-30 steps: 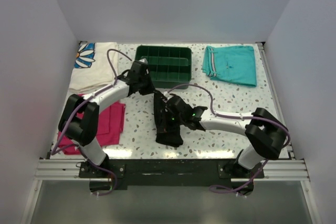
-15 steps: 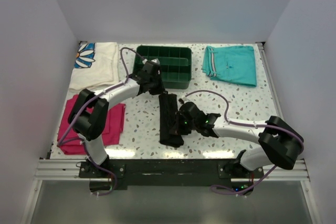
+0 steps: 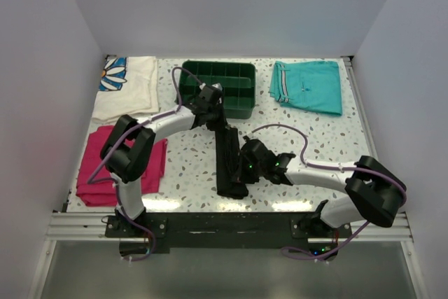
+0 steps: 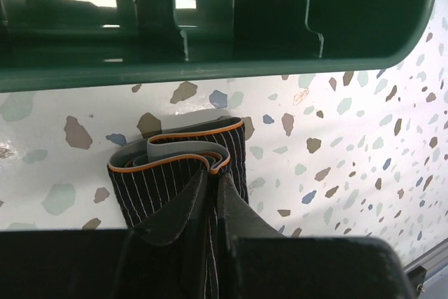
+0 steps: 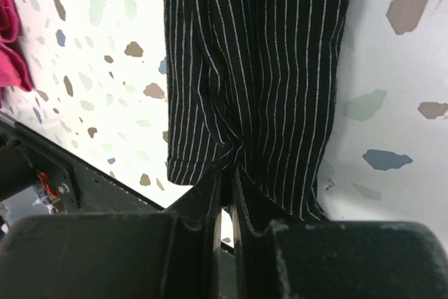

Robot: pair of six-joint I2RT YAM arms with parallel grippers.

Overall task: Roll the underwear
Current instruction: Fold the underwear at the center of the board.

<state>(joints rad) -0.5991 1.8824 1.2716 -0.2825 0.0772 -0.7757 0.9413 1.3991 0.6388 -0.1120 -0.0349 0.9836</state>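
The striped underwear (image 3: 227, 150) lies stretched in a narrow strip on the table (image 3: 189, 166). The left gripper (image 4: 213, 181) pinches its orange-edged end just beside the green tray (image 4: 210, 61). The right gripper (image 5: 225, 167) pinches the near end.

Left arm (image 3: 155, 128), right arm (image 3: 318, 173): white links (image 3: 171, 122), black joints (image 3: 124, 155), purple cables (image 3: 278, 129) trailing; green lights (image 3: 250, 167) glowing by right gripper (image 3: 238, 172).

Top cam: high, at near edge, looks down on whole table (image 3: 189, 166). L wrist cam: close, low, faces green tray (image 4: 210, 61). R wrist cam: close above underwear (image 5: 259, 68), shared w/ all views.
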